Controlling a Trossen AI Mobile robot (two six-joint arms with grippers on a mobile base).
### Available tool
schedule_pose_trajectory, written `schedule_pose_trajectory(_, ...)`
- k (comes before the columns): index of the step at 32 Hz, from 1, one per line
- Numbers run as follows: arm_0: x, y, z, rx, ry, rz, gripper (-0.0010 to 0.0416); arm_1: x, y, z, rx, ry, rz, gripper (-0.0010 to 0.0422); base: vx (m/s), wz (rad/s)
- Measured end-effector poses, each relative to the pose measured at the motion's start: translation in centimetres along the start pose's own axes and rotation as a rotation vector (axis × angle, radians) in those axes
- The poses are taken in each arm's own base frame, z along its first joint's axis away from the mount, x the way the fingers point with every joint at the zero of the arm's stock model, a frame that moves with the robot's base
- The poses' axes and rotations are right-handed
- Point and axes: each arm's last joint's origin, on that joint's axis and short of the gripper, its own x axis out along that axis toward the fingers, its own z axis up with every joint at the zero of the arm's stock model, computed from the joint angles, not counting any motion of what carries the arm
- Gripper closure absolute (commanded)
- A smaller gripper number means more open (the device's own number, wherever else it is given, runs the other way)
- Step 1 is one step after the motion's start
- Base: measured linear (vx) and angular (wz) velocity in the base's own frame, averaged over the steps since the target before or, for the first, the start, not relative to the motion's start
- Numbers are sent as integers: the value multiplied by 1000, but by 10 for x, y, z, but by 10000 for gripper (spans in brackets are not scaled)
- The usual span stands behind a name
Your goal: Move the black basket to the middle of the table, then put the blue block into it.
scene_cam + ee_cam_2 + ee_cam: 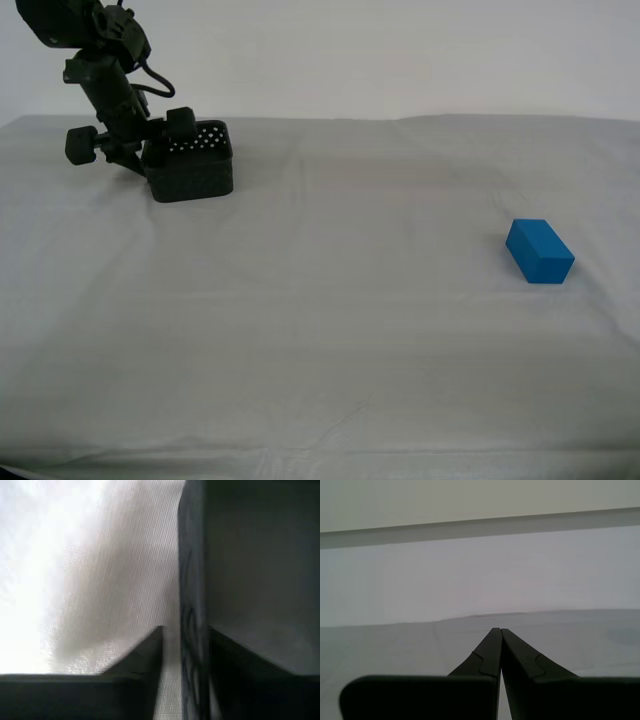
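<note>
The black basket (195,172) stands on the table (330,340) at the far end, toward the exterior view's left. My second gripper (160,138) is at the basket's side nearer that left edge, and its jaws straddle the wall. In the second wrist view the basket wall (192,580) stands between the fingers of my second gripper (185,630), with a broad stretch of cloth showing beside it. The blue block (540,251) lies alone toward the exterior view's right. My first gripper (498,629) is shut and empty above the cloth, and does not show in the exterior view.
The wrinkled grey-white cloth stretches between the basket and the block with nothing on it. A pale wall (400,50) rises behind the table's far edge. The table's near edge runs along the bottom of the exterior view.
</note>
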Motion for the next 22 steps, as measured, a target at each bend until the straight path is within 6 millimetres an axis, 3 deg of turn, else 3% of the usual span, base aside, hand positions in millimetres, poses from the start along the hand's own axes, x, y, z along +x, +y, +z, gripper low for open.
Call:
schedule_pose_trajectory(1, 0, 0, 0, 0, 0, 0, 405, 1, 0, 0, -3, 2, 1, 421, 0, 0)
schedule_pose_trajectory(3, 0, 0, 0, 0, 0, 0, 405, 1, 0, 0, -7, 4, -2, 406, 0, 0)
schedule_pose_trajectory(8, 0, 0, 0, 0, 0, 1, 405, -3, -4, 2, 6, 19, 0, 414, 0, 0)
schedule_pose_trajectory(12, 0, 0, 0, 0, 0, 1, 405, -12, -18, 7, 66, 46, -2, 413, 0, 0)
schedule_pose_trajectory(16, 0, 0, 0, 0, 0, 1, 405, -21, -46, 2, 151, 80, -15, 413, 0, 0)
schedule_pose_trajectory(22, 0, 0, -1, 0, 6, 1, 405, -34, -98, -27, 283, 139, -99, 413, 0, 0)
